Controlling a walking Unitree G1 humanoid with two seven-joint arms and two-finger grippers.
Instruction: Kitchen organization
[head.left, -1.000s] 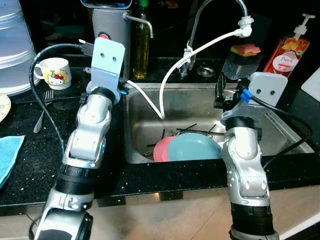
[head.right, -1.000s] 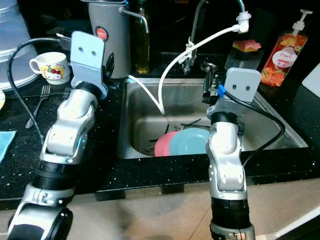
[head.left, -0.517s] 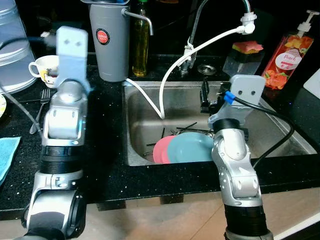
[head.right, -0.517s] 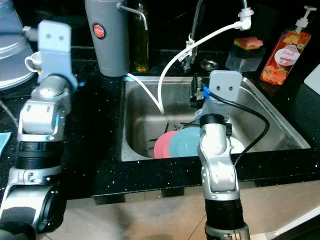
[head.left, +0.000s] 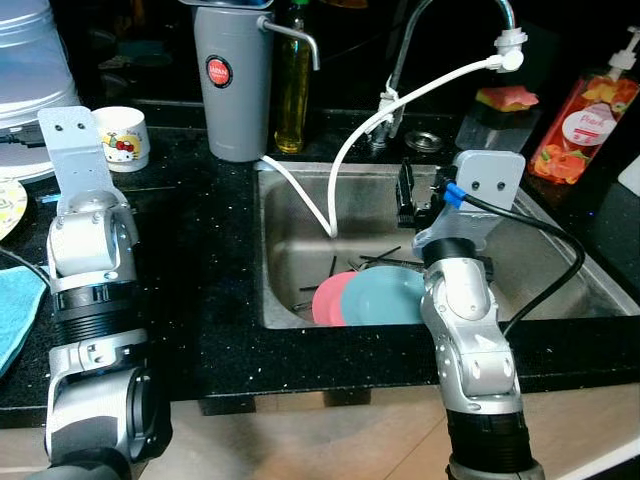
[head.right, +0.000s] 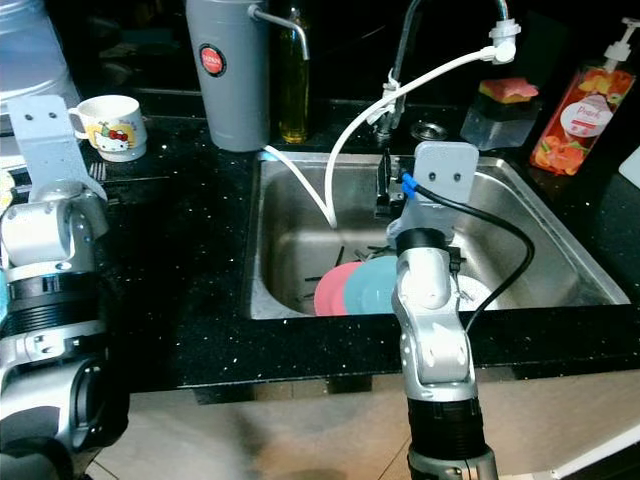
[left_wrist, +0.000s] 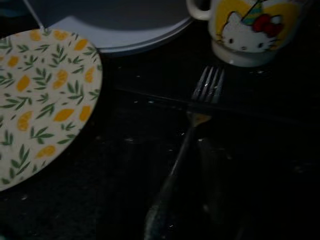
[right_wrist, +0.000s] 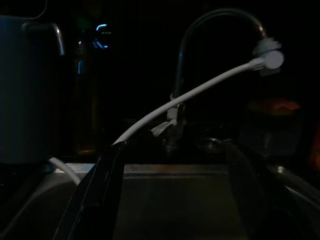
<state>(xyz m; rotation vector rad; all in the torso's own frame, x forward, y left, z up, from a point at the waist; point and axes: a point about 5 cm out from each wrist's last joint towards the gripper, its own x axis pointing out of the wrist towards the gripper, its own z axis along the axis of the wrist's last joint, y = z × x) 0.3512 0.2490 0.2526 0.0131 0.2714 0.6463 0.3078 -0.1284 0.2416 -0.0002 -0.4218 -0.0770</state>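
Left wrist view looks down at a silver metal fork (left_wrist: 192, 150) lying flat on the black counter. The fork is just beside the white cartoon-cat mug (left_wrist: 250, 30), and a leaf-patterned plate (left_wrist: 40, 100) sits on the fork's other side. I think the left gripper hangs there to pick up the fork; I cannot tell if it is apart. The right gripper (right_wrist: 170, 200) is wide apart, holding nothing, over the steel sink (head.left: 300, 300).

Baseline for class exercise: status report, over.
Right gripper open above steel sink. Left arm over silver fork. Pink plate, blue plate in sink. White hose dangles in.
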